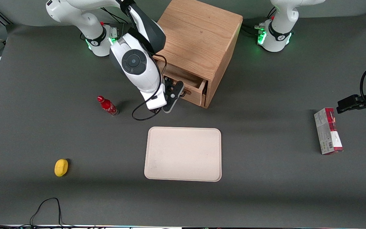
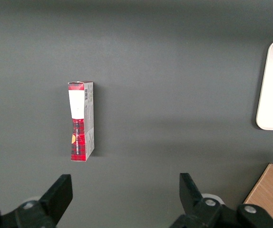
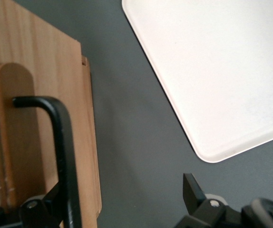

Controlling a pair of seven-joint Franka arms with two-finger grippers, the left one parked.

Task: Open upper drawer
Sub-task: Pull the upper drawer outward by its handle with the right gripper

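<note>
The light oak cabinet (image 1: 199,35) stands at the back of the table. Its upper drawer (image 1: 192,93) is pulled partly out, so its inside (image 1: 185,79) shows from above. The lower drawer is hidden beneath it. My right gripper (image 1: 176,94) is right in front of the drawer front, open wide. In the right wrist view the wooden drawer front (image 3: 36,118) and its thin black wire handle (image 3: 64,156) are close up. The gripper (image 3: 124,192) has one finger (image 3: 51,202) by the handle and the other finger (image 3: 193,190) well apart over the grey table.
A beige tray (image 1: 183,154) lies nearer the front camera than the cabinet and also shows in the right wrist view (image 3: 222,71). A red bottle (image 1: 107,106) and a yellow fruit (image 1: 61,167) lie toward the working arm's end. A red-and-white box (image 1: 328,131) lies toward the parked arm's end.
</note>
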